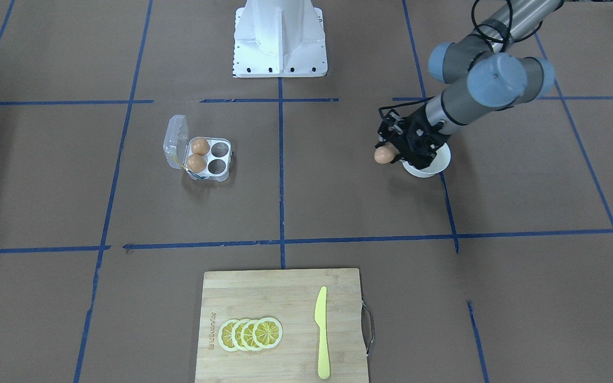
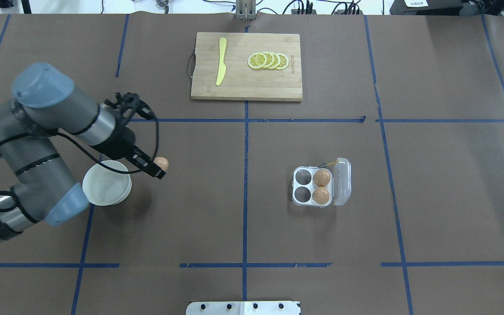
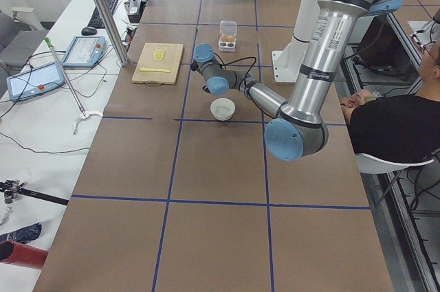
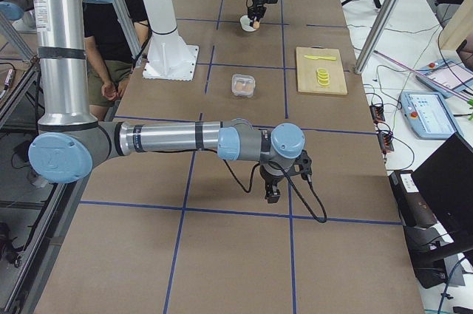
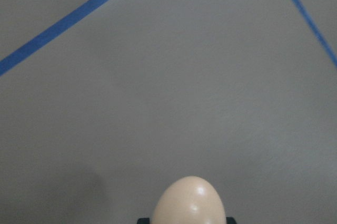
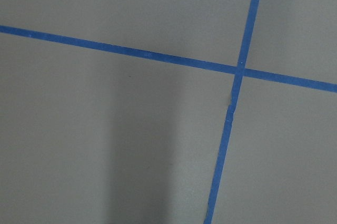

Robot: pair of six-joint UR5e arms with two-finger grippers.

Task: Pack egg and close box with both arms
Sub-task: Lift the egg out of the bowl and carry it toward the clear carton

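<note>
While the left gripper hangs over the table, take in the surface: brown paper squared off with blue tape lines. The side views show white desks with control tablets along the table's far side, and seated operators on the robot's side. On the far edge sits a cutting board carrying lemon slices and a yellow knife.

The left fingers are clamped on the egg, which is held above bare paper just beside the white bowl and well apart from the box. In the left wrist view its long axis runs straight out past the fingertips, with the rounded end leading. The box lies lid open on the side away from that arm, with two eggs in the cells by the lid.

The right gripper hovers over a tape crossing; whether it is parted or closed, I cannot tell.
</note>
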